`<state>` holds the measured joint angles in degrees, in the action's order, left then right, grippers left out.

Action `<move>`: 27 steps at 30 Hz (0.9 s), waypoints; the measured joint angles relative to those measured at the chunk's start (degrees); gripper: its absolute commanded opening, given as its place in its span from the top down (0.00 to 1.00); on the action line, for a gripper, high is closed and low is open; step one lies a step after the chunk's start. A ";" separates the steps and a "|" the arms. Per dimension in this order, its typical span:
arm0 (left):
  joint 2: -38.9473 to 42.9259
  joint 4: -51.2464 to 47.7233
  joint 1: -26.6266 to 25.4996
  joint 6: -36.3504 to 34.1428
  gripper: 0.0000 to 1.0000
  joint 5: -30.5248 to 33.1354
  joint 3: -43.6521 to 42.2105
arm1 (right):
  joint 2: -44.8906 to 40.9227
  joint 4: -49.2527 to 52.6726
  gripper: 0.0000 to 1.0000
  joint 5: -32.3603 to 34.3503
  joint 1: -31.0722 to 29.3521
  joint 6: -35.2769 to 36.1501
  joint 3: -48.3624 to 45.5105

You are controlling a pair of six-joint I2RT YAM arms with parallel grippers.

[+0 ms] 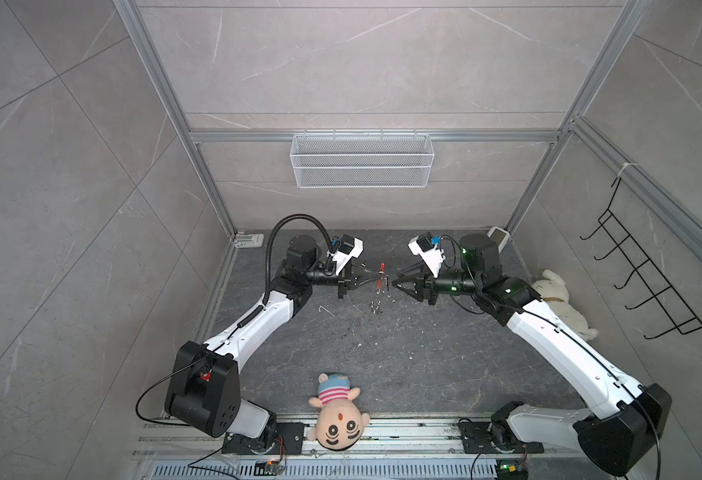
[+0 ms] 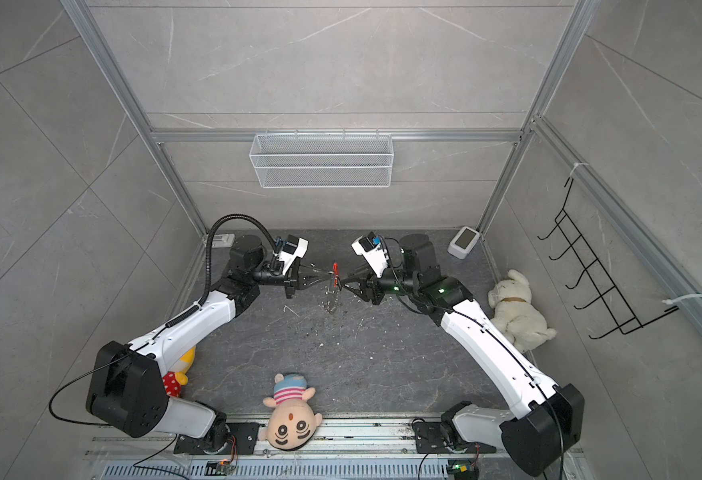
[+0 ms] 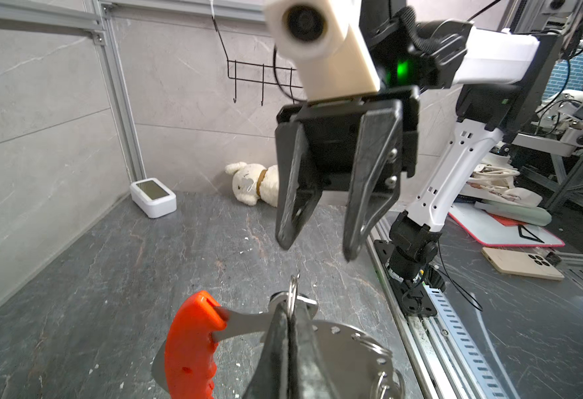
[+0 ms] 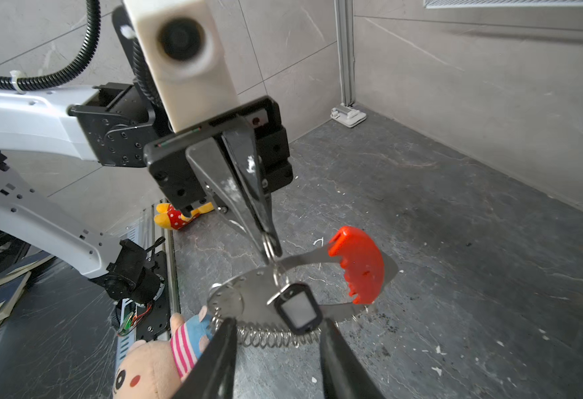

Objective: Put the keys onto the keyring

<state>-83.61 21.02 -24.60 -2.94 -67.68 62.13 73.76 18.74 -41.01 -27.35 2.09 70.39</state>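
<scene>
Grey marble-look tiles wall in a dark stone-look tabletop [image 1: 424,353]. A striped-hat plush doll [image 1: 334,411] lies at the near edge and a white plush dog [image 2: 515,311] against the right side.

In the far middle my left gripper [image 4: 270,241] is clenched on a small silver ring [image 4: 266,249] and grasps nothing else. From that pinch hangs the keyring [image 4: 245,297], a flat oval metal loop with a row of holes, a fringe of small silver rings and one bright red curved plastic segment. It looks lifted clear of the surface.

The keys [image 4: 297,309], a small black plastic head with a dull grey face, dangle in front of the metal loop from a short chain of rings under the left fingertips. I cannot tell whether that chain passes through the loop itself.

My right gripper [image 3: 317,248] faces the left one from the right with its jaws parted and empty. The keys hang just beyond its tips.

I judge this to be the hand-off at the ring, with the keys carried by the ring and not by my right side. To do it well I would hold the left pinch firm and level, because the grip is on thin wire and the heavy loop can swing. I would move the right gripper only along its own axis, so neither finger hooks the black head or the fringe of rings. I would also want the right wrist view to show the chain threaded through the loop before I trust it.
</scene>
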 measured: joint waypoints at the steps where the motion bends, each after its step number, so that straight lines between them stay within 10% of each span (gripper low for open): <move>1: 0.00 0.72 0.00 0.74 1.00 -0.17 0.00 | 0.72 -0.22 0.56 -0.28 0.00 0.00 0.00; 15: 0.00 3.45 0.00 4.72 1.00 -1.90 0.00 | 3.82 -0.50 0.56 0.22 -1.70 0.59 3.91; 21: -0.07 3.45 0.00 4.76 1.00 -1.68 0.02 | 4.39 0.39 0.88 1.05 -2.29 1.62 4.87; 27: -0.17 4.46 0.22 6.73 1.00 -0.90 -0.02 | 4.57 0.70 0.94 1.90 -3.19 2.58 5.11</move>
<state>-83.79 25.47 -24.38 3.79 -68.58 62.11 78.32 19.44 -39.11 -30.55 4.67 75.50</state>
